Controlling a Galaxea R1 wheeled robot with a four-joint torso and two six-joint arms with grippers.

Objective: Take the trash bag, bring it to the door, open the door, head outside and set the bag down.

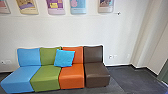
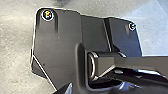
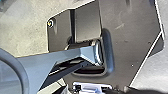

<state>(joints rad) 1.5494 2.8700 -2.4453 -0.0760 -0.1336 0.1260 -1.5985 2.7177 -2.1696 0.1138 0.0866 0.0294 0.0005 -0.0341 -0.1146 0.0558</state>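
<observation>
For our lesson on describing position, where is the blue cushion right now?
In the head view, the blue cushion leans where the green seat and orange seat meet, left of the brown one.

The robot's wide, dark grey plate (image 2: 60, 37) has round, pale-ringed fittings (image 2: 47, 15) at its corners and thin pale edging. A thick, rounded black rim (image 2: 80, 65) frames an angular grey jointed bar (image 2: 103, 65) with a silvery ring (image 2: 93, 63). A small whitish part (image 3: 91, 87) seems to have black details.
</observation>
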